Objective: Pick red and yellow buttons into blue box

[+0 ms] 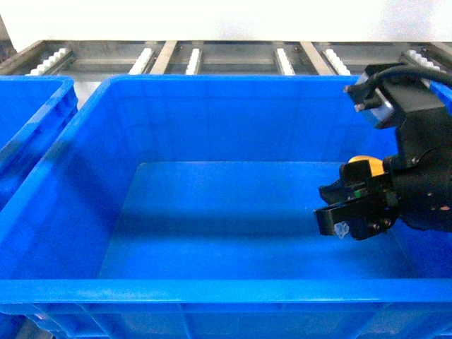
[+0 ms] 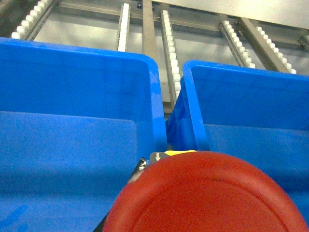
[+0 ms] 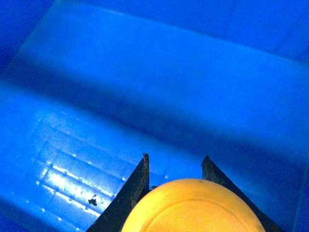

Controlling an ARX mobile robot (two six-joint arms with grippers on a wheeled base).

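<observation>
The yellow button (image 1: 365,164) hangs inside the blue box (image 1: 212,88), clamped in the right pincer (image 1: 337,210) above the bare floor. The red button (image 2: 205,193) fills the left wrist view over two crates' rims; the left pincer's grip can't be told.

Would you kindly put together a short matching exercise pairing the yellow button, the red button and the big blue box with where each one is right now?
Things:
1. yellow button
2. red button
3. blue box

Places:
A. fills the foreground of the left wrist view, above the gap between two crates
B. directly in front of the head camera, floor bare
C. held in the right gripper, inside the box

Pairs: 1-C, 2-A, 3-B
</observation>
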